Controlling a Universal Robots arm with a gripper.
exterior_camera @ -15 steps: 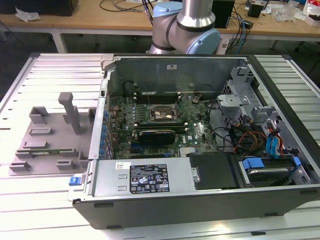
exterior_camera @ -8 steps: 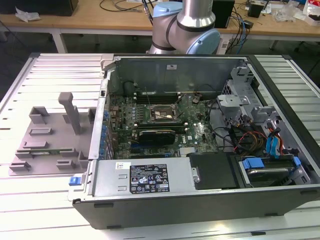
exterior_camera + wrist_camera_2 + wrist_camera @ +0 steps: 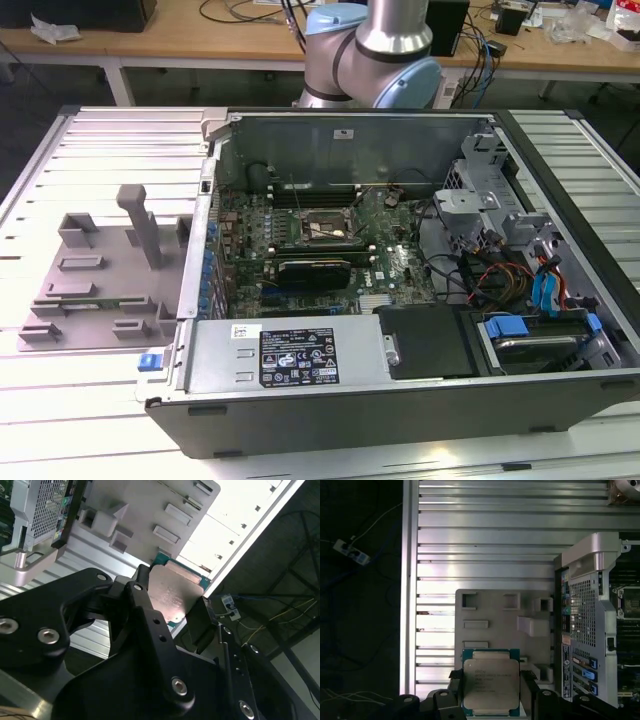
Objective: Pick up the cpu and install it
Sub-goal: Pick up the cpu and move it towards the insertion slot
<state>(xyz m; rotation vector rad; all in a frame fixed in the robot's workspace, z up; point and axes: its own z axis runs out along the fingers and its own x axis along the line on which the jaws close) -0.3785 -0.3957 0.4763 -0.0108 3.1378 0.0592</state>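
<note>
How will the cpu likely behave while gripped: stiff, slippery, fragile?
The cpu looks like a flat, rigid plate, so it probably won't flex. The gripper pinches only its thin edges, so it could slip or twist. Being so thin, it is likely light.

Arm (image 3: pixel 372 55) cut off by exterior view's edge; cpu (image 3: pixel 170 597) partly behind gripper (image 3: pixel 174 590).

In the exterior view a wooden bench (image 3: pixel 200 48) runs along twelve o'clock. A ribbed metal table (image 3: pixel 90 140) spreads from nine to three o'clock, catching bright light.
</note>
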